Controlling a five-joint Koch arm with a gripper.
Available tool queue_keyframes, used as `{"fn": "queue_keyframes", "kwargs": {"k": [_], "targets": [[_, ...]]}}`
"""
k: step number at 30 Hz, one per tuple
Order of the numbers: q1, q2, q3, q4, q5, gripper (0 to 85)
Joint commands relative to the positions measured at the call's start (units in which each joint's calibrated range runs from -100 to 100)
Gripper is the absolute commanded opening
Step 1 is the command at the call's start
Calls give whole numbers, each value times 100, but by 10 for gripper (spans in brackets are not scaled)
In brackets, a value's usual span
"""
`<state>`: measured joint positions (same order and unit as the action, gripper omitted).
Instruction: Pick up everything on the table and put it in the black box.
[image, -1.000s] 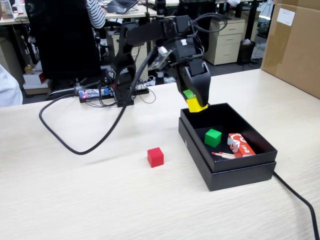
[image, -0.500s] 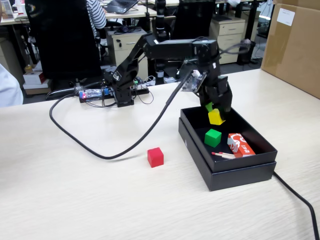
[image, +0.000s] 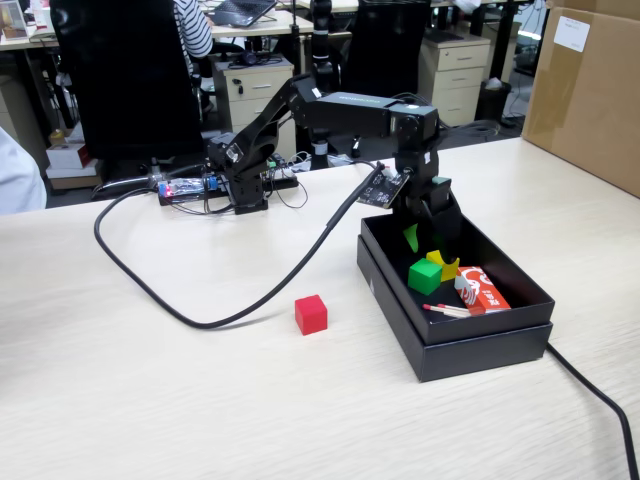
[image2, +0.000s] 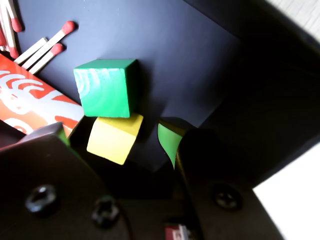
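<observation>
Jaws (image2: 120, 150) apart, straddling yellow cube (image2: 114, 138) in black box (image: 395, 290) near counter (image: 150, 400) right edge; release step. Green cube (image2: 106, 87) touching yellow. Next: lift clear, fetch red cube (image: 311, 314) mid-counter.

matchbox (image2: 35, 102) | white print only; no readable text
</observation>
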<state>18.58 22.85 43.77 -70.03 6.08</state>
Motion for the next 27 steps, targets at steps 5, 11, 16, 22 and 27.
{"fn": "queue_keyframes", "kwargs": {"k": [5,11,16,22,27], "targets": [[-161,-1097,138,-33,-34,418],[-357,-2681,-315,-33,-29,464],[-845,-4390,-1231,-33,-283,469],[-1407,-4780,-2020,-16,-581,496],[-1724,-4126,-2120,-7,-718,499]]}}
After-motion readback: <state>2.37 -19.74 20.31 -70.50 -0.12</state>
